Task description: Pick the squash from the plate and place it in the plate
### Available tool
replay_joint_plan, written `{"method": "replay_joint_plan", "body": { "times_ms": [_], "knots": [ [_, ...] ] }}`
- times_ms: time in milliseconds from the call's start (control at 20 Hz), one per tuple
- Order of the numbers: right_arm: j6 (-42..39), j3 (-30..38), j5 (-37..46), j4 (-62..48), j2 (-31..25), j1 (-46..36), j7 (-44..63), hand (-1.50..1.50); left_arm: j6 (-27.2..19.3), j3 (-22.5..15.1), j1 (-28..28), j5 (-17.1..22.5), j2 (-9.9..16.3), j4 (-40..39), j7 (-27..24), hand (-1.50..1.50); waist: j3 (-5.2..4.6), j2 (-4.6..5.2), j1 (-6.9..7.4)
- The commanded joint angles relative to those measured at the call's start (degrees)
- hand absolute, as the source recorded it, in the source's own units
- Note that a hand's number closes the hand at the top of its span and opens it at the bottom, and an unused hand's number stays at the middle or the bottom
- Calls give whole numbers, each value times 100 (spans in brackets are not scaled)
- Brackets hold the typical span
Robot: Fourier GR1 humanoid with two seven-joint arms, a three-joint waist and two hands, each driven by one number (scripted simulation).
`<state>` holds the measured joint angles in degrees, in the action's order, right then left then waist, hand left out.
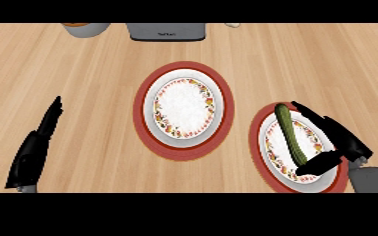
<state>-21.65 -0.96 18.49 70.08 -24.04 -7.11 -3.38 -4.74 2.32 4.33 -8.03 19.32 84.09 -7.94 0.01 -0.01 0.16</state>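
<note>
The squash [291, 134], long, dark green and slim, lies lengthwise on the right-hand plate [275, 156], one tip near the far rim and the other running down under the right hand [334, 147]. That hand has its fingers spread along the squash's outer side and its thumb angled in across the lower end, so it brackets the vegetable without having closed round it; I'd call it apart, ready to grasp. The trouble I'd watch for is the shape: a thin, rounded thing lying flat on a smooth plate could roll or skid away when fingers and thumb come together, especially as the hold looks set near one end and not at the middle. Caught that way, the long free end might dip and swing on the lift, or clip the rim and drag the plate across the worktop [88, 80]. The centre plate [184, 109] sits close beside, so a low carry could knock its rim. The left hand [33, 152] rests open at the left edge, well apart from all this.
</note>
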Motion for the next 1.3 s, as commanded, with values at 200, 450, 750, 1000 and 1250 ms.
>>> {"method": "replay_joint_plan", "body": {
  "times_ms": [200, 450, 750, 1000, 1250],
  "knots": [
    [116, 22, 294, -151, 514, -144, -89, 150, 410, 283, 430, -37, -7, 513, 39, 0, 0, -3, 8],
    [162, 159, 401, -299, 556, -139, -605, 150, 505, 546, 122, -143, -90, 45, -128, 0, -1, -1, -8],
    [1653, 261, 1511, -217, 382, 495, 915, 150, 366, 541, 118, -142, -120, 98, 108, 0, -28, -46, -219],
    [2502, 140, 2436, 383, 466, 1193, 2178, 150, 309, 507, 131, -176, -179, 204, 113, 0, -33, -54, -289],
    [3115, -104, 3386, 2135, 721, 1810, 3473, 150, 304, 540, 394, -203, -199, 116, -192, 0, -32, -59, -211]
  ]
}}
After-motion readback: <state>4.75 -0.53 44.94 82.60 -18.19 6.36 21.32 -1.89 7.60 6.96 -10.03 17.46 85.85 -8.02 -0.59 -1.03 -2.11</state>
